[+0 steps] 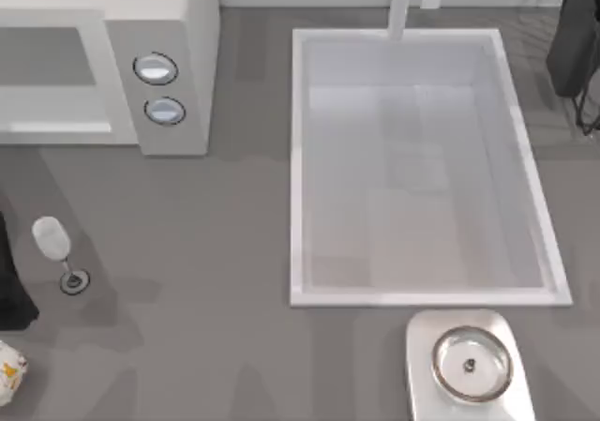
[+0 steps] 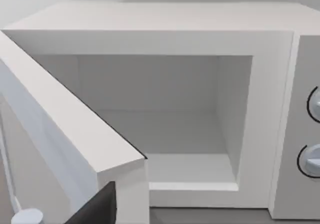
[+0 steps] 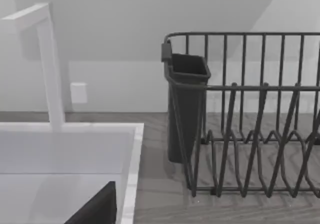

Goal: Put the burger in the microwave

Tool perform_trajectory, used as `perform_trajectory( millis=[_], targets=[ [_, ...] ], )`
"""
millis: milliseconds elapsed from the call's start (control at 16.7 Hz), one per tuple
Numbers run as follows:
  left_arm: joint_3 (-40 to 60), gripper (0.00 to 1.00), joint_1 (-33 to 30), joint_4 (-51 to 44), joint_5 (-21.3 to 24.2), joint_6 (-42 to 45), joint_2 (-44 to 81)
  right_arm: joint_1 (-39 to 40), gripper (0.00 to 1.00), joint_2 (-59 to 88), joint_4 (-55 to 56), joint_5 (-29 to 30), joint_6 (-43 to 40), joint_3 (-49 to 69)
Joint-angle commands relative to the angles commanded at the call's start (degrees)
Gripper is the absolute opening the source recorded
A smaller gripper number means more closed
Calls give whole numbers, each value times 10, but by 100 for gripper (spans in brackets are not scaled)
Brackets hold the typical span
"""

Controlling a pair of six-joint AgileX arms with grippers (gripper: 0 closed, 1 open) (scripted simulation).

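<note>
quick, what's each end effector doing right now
Left end effector: cannot be told, facing the large white boxy microwave with its door open.
Right end effector: cannot be told.

The microwave (image 1: 103, 65) is sitting at the surface's (image 1: 206, 252) far left corner, with the sink (image 1: 417, 168) lying to its right. The wine glass (image 1: 58, 252) is standing in front of the microwave, and the burger (image 1: 9, 372) is lying nearer still, at the left edge. The dish rack (image 3: 250, 124) is standing right of the sink.
</note>
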Motion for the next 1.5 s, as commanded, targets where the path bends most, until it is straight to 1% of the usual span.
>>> perform_trajectory(
  millis=[240,420,600,960,1140,1320,1500],
  targets=[
    [16,100,2,-17,0,10,20,0,100,0,0,0,0,0],
    [67,100,8,-80,-1,37,94,0,100,0,0,0,0,0],
    [138,100,18,-172,-2,71,219,0,100,0,0,0,0,0],
    [300,100,39,-380,-2,150,526,0,100,0,0,0,0,0],
    [370,100,47,-468,-2,185,659,0,100,0,0,0,0,0],
    [420,100,52,-530,-1,210,748,0,100,0,0,0,0,0],
    [441,100,54,-556,0,221,782,0,100,0,0,0,0,0]
  ],
)
